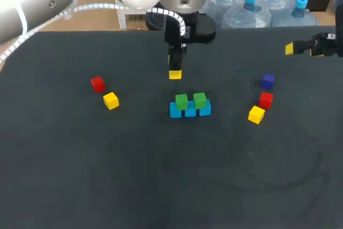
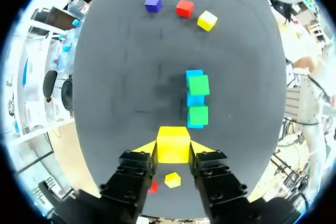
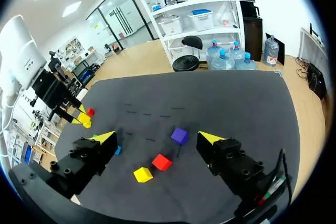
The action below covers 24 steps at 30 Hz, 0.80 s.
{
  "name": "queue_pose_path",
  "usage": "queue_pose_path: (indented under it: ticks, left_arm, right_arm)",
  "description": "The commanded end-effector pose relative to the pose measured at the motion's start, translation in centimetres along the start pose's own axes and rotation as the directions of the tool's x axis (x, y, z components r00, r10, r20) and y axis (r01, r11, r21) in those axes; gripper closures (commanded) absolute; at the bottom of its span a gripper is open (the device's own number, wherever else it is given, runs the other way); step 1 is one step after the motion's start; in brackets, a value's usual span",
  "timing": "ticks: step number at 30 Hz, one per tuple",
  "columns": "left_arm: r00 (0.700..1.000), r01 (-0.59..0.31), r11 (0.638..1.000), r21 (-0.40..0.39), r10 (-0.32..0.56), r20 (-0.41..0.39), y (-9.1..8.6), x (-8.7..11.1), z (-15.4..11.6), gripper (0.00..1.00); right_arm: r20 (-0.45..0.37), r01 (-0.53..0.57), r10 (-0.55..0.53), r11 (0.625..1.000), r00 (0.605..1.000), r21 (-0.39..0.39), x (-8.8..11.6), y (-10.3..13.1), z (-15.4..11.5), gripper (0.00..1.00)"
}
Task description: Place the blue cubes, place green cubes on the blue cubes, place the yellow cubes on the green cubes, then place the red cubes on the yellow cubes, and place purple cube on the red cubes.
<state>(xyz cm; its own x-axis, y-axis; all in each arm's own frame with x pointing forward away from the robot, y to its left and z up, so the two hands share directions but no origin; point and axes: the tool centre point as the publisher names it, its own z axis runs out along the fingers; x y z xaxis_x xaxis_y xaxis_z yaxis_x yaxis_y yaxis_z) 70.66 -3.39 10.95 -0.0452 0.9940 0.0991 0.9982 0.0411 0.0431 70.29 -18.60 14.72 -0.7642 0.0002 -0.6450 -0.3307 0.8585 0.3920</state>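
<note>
Yellow cube (image 2: 173, 144), a small solid block, sits clamped between the fingers of my left end effector (image 2: 173, 148). It is in the air behind the row of blue cubes (image 1: 190, 111), on the side away from my base. That blue row lies on the dark tabletop (image 1: 161, 175) and carries two green cubes (image 1: 181, 101) with a slight gap between them.

The step in hand, as I judge it, is seating this block on the green layer. To do it well I should first bring it over the blue row at a height that clears the green tops, and square its edges to the row. Then I should descend straight, since any sideways drift could nudge a green cube off its blue support. I should release only once the block bears weight, and lift vertically.

My right end effector (image 3: 157, 138) hangs spread wide and empty, off to the right of the blue row. A purple cube (image 3: 179, 135), a red cube (image 3: 161, 161) and a second yellow cube (image 3: 143, 174) wait below it.
</note>
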Motion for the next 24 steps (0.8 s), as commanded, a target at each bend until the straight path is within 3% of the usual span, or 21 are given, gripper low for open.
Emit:
queue_pose_path:
  ticks: [1,13,24]
  left_arm:
    - [1.0,0.002,1.0,-0.004,-0.002,0.029,-0.4,0.4,0.4,1.0]
    - [0.995,-0.092,0.996,0.002,0.091,0.036,-1.4,-2.8,1.0,1.0]
    - [0.995,-0.085,0.996,0.023,0.084,0.059,-1.9,-4.2,1.9,1.0]
  right_arm:
    - [0.0,-0.001,0.001,1.0,1.0,0.005,0.0,0.1,-0.1,0.0]
    - [0.0,-0.001,0.001,1.0,1.0,0.005,0.0,0.1,-0.1,0.0]
    - [0.0,-0.001,0.001,1.0,1.0,0.005,0.0,0.1,-0.1,0.0]
